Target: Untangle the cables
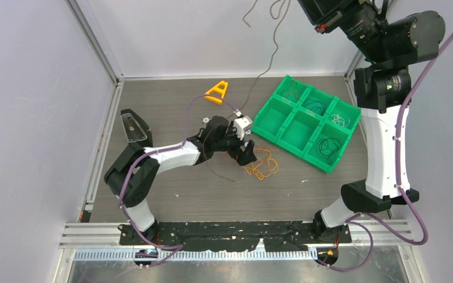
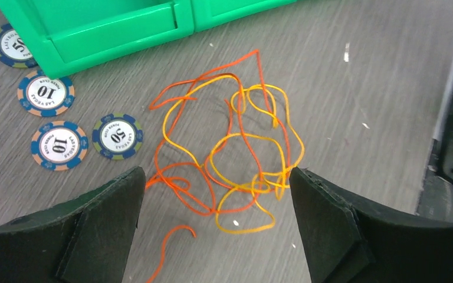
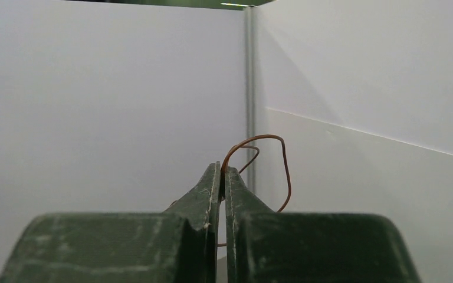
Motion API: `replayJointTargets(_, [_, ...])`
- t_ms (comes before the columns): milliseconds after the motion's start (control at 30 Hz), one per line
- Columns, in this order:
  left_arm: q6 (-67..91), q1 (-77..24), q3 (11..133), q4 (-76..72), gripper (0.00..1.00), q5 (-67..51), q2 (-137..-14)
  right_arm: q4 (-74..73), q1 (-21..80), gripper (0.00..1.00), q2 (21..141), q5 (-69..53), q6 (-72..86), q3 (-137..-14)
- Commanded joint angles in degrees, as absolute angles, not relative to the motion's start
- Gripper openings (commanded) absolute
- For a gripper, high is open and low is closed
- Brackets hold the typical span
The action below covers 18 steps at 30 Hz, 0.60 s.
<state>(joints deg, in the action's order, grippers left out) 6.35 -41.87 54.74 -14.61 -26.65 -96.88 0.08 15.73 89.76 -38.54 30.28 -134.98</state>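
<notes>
Your left gripper is spread wide and holds nothing. Its two black fingers sit low over the desk, one on each side of the tangle of thin orange and yellow wires. The tangle lies flat on the grey wood-grain surface in loose overlapping loops, near the middle of the desk. One orange end trails off towards the left finger.

Your right gripper is pressed together on a thin brown wire, which arches up in a small loop just past the fingertips. That arm is raised high over the far right corner. In the top view the brown wire hangs down from there to the desk near your left wrist. A dark strand also lies draped over the left arm's wrist, its end reaching down towards the desk; you cannot tell whether it is the same wire.

Just beyond the tangle, towards the far right corner, sits a green plastic tray with six compartments. Several of them hold small coils of thin wire. Four round poker chips marked 10 and 50 lie beside the tray's near wall, apart from the tangle. An orange A-shaped plastic piece lies near the middle of the far edge.
</notes>
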Motion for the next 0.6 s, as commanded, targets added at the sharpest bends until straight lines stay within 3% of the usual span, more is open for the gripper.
replayJointTargets(0, [2.8,-45.1,64.5,-6.2,0.92,-19.9,-101.8,-3.6,10.0,0.05,85.4,-33.2,26.1,-132.5])
replayJointTargets(200, [3.7,-46.1,68.9,6.8,0.76,-14.0,-106.0,-9.1,0.4,0.05,82.4,-30.8,18.6,-128.7])
replayJointTargets(333, [1.7,-46.2,68.8,15.0,0.6,-13.6,-106.1,-12.5,-8.1,0.05,83.2,-32.6,16.5,-127.6])
replayJointTargets(567, [0.2,-44.1,62.2,17.5,0.42,-14.4,-101.2,-17.5,-23.7,0.05,90.3,-39.0,18.5,-133.0])
